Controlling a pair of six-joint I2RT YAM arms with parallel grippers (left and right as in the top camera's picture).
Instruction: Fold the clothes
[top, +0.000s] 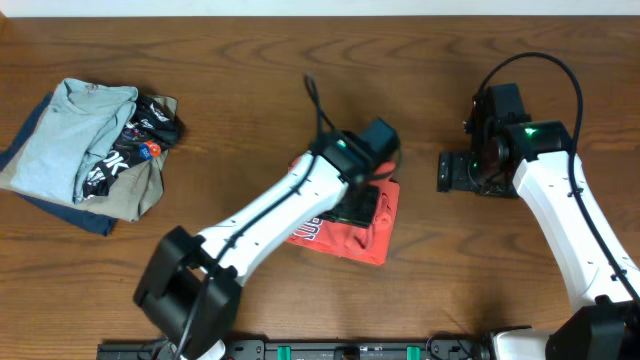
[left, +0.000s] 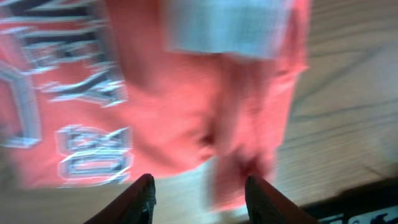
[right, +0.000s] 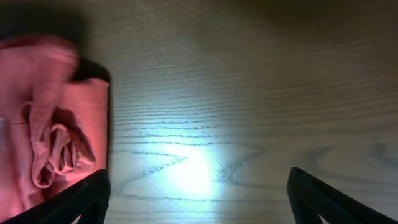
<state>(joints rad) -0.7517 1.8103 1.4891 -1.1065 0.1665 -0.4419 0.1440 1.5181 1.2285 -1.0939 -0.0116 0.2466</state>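
The coral-red T-shirt (top: 352, 235) lies folded into a small rectangle at the table's middle, its white-and-grey lettering showing. My left gripper (top: 358, 205) hovers over it, open and empty. In the left wrist view the shirt (left: 186, 93) fills the frame beyond the open fingers (left: 199, 199), blurred. My right gripper (top: 452, 170) is to the right of the shirt, open and empty over bare wood. The right wrist view shows the shirt's bunched edge (right: 56, 143) at the left, beside the left finger of the open jaws (right: 199, 199).
A pile of other clothes sits at the far left: a light blue-grey folded shirt (top: 70, 135) and a black garment with white print (top: 140, 135) on darker pieces. The wooden table (top: 480, 280) extends around the shirt.
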